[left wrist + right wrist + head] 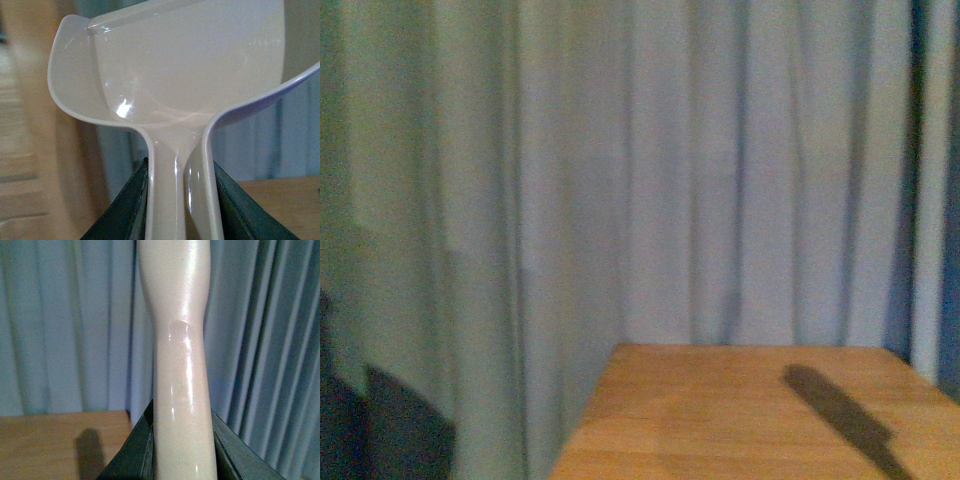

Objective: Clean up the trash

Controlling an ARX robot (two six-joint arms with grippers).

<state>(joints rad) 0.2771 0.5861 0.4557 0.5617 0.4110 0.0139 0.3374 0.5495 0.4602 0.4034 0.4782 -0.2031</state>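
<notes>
The crumpled white paper trash is out of view in every frame. In the left wrist view my left gripper (182,200) is shut on the handle of the pale beige dustpan (190,65), whose scoop rises empty ahead of the dark fingers (125,210). In the right wrist view my right gripper (182,445) is shut on the pale beige brush handle (175,340), which stands up between the dark fingers (130,455); the bristles are hidden. Neither arm shows in the front view.
A wooden table (750,410) fills the lower right of the front view, with a long dark shadow (845,415) across it. Grey-blue curtains (620,170) hang behind it. The table edge also shows in the right wrist view (60,440).
</notes>
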